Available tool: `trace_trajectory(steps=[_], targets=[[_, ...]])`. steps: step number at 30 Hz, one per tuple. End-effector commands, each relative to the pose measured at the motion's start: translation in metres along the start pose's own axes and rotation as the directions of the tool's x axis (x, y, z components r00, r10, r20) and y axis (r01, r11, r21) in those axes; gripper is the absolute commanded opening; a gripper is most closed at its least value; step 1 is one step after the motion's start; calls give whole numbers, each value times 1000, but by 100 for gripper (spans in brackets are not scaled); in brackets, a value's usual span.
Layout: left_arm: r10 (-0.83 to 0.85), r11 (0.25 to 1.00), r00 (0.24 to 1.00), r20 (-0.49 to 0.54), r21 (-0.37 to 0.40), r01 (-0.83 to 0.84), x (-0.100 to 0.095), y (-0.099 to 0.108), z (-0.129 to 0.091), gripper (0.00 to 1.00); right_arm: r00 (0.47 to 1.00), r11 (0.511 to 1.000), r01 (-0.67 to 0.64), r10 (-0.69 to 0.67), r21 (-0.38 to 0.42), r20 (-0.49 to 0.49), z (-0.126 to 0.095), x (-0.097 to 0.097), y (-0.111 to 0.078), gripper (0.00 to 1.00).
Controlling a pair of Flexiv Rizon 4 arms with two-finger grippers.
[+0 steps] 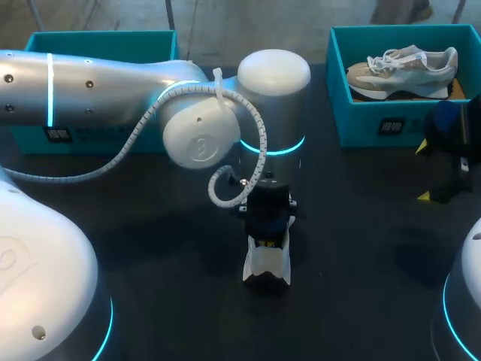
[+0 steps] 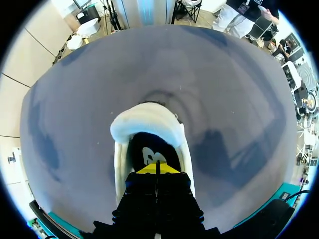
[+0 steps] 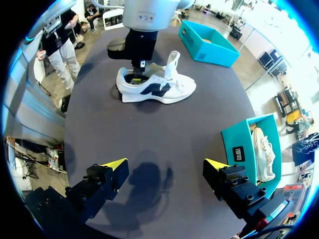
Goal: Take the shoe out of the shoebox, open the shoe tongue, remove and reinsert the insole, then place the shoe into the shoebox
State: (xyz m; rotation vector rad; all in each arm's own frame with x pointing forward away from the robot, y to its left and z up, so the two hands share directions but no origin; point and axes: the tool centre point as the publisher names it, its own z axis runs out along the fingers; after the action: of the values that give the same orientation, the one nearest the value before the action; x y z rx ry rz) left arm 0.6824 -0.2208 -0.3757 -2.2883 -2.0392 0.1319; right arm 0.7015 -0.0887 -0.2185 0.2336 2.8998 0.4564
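A white shoe [image 1: 267, 265] with a dark side logo [image 3: 154, 85] lies on the dark table, its tongue [image 3: 173, 59] pulled up. My left gripper [image 2: 157, 168] is shut, and its yellow tips are down inside the heel opening, right on the dark insole [image 2: 148, 153]. Whether the tips pinch the insole I cannot tell. In the head view the left gripper [image 1: 268, 226] stands straight over the shoe. My right gripper [image 3: 164, 164] hangs open over bare table at the right [image 1: 422, 173], well away from the shoe, with nothing between its fingers.
A teal shoebox [image 1: 391, 120] at the back right holds a second pale shoe [image 1: 402, 66]. Another teal box [image 1: 98, 41] stands at the back left, partly behind my left arm. In the right wrist view this box [image 3: 207, 42] lies beyond the shoe.
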Motion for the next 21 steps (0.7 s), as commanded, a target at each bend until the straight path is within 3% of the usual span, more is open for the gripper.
trace_trajectory(steps=[1, 13, 21], targets=[[-1, 1000, 1000, -6, -23, 1, 9, -3, -13, 0, 1000, 1000, 0, 0, 1, 2, 0, 1, 0, 100], [-14, 1000, 1000, 15, 5, 14, 5, -9, 17, 0, 1000, 1000, 0, 0, 1, 2, 0, 1, 0, 100], [-12, 1000, 1000, -25, 1, 12, -1, -7, 31, 0, 1000, 1000, 0, 0, 1, 2, 0, 1, 0, 100]])
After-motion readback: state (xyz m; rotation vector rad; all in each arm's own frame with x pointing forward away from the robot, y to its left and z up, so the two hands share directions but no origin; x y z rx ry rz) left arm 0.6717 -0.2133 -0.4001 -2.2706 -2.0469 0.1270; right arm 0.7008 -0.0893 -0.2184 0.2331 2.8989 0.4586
